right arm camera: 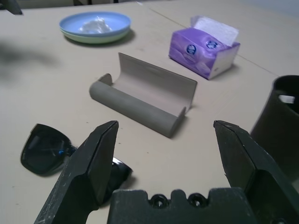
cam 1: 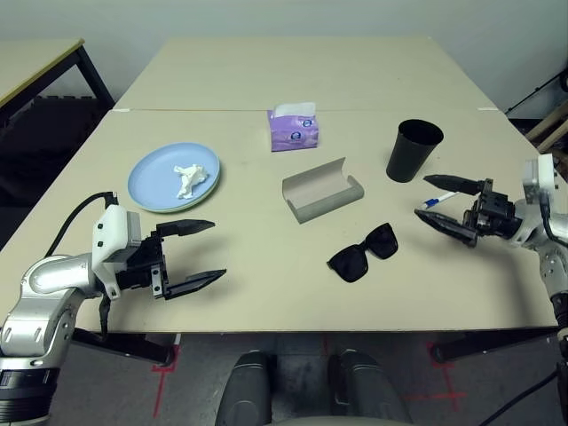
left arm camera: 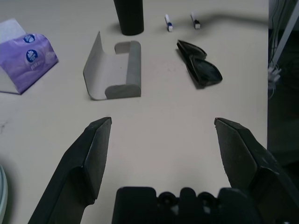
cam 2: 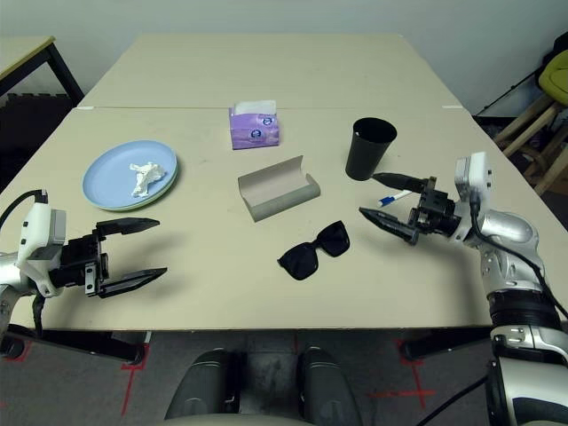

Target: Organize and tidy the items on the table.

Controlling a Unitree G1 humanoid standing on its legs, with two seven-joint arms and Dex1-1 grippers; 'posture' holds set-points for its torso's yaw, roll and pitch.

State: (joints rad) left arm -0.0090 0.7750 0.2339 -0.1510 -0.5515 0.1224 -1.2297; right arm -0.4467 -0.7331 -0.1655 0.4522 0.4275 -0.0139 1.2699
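Sunglasses [cam 1: 363, 253] lie folded near the tabletop's [cam 1: 266, 293] front, one open case [cam 1: 322, 191] just behind them. Two plates [cam 1: 173, 177] sit stacked at the left, one tissue [cam 1: 187, 180] on top; one cup [cam 1: 413, 150] stands right. Left wrist view shows two pens [left arm camera: 168, 22] — the head views one. Both hands — left [cam 1: 200, 254], right [cam 1: 448, 203] — gape, released.

Table [cam 1: 266, 266] looks like smooth matt beige laminate. Sunglasses [cam 1: 363, 253] are glossy black plastic, the open glasses case [cam 1: 321, 190] a matt grey. Crumpled tissue [cam 1: 187, 178] is soft white paper.
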